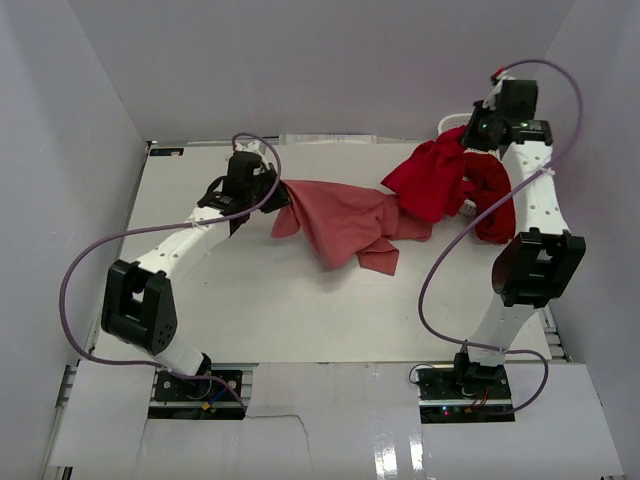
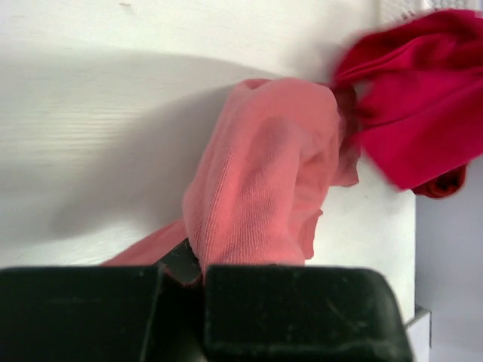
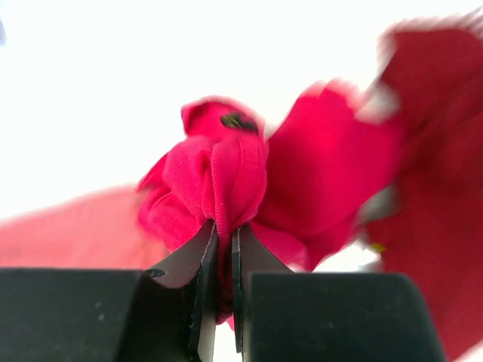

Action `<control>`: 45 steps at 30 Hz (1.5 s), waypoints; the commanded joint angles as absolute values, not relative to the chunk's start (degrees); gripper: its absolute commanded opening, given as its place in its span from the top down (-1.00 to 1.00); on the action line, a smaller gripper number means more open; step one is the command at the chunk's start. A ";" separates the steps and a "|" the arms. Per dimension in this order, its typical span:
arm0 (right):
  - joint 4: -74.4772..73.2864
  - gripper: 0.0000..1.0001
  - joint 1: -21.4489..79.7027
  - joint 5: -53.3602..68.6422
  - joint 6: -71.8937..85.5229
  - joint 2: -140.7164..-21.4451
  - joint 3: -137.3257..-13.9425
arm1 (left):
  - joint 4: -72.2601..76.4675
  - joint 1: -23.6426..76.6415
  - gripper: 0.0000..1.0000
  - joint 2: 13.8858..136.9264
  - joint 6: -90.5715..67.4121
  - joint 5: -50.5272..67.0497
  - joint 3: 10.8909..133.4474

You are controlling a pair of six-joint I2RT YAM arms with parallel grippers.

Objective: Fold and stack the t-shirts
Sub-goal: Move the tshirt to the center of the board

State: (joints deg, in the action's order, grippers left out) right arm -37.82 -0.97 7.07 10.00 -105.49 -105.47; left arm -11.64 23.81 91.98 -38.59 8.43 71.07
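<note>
The dusty salmon-red t-shirt [image 1: 345,222] lies crumpled at the table's middle, its left end lifted. My left gripper [image 1: 272,190] is shut on that end; the cloth [image 2: 264,173] bunches out from between the jaws. The bright crimson t-shirt [image 1: 432,178] hangs in the air at the back right, held by my right gripper [image 1: 470,135], which is shut on a fold of it [image 3: 226,173]. The darker red t-shirt [image 1: 494,205] lies heaped under the right arm, partly hidden by it.
A white lattice basket [image 1: 452,122] shows only as a sliver behind the crimson shirt at the back right. The white table [image 1: 300,310] has edges near the walls on both sides. Purple cables loop from both arms.
</note>
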 commanded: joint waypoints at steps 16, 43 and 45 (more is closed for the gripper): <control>-27.42 0.85 -20.22 10.36 16.97 -100.28 -107.74 | -23.04 8.26 1.00 77.52 -34.19 12.39 67.33; -19.08 -0.81 17.31 8.96 8.52 -85.08 -70.07 | -26.63 15.46 1.00 84.64 -27.07 23.11 76.63; -17.50 -0.82 19.93 10.36 8.70 -83.59 -67.86 | -26.89 16.60 1.00 84.81 -27.68 24.16 77.95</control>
State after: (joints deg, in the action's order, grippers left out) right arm -23.07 17.82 6.87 7.68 -86.24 -70.24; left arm -26.92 14.83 86.19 -27.88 20.69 74.00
